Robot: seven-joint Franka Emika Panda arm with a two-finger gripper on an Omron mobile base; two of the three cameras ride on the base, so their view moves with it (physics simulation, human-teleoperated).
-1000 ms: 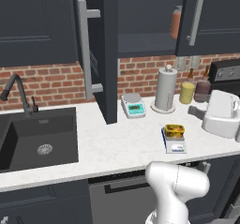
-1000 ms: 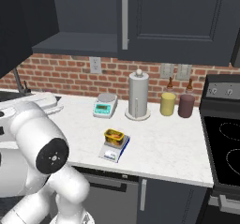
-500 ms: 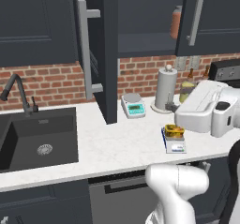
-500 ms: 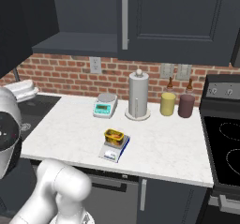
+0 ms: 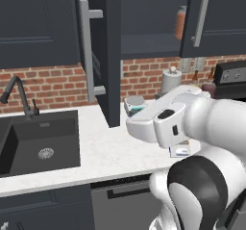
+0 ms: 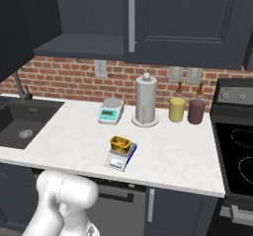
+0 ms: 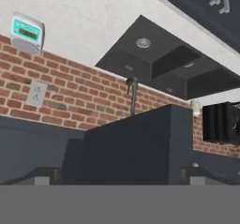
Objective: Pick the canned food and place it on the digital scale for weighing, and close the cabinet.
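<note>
Since a second ago the arm has swung left across the left base view and now fills its lower right; the tin and scale haven't budged. The canned food sits on the digital scale near the counter's front edge, so the weighing half looks done.

The cabinet door stands open, edge-on, its bar handle facing out over the sink. In the hand view the gripper is upside down, fingers spread wide, holding nothing, close to the door's dark edge.

Risks:
- The fingers could snag on the door instead of pushing flat.
- The elbow is well clear of the scale, but a wide swing could knock the tin off.
- A short push would leave the door ajar.
</note>
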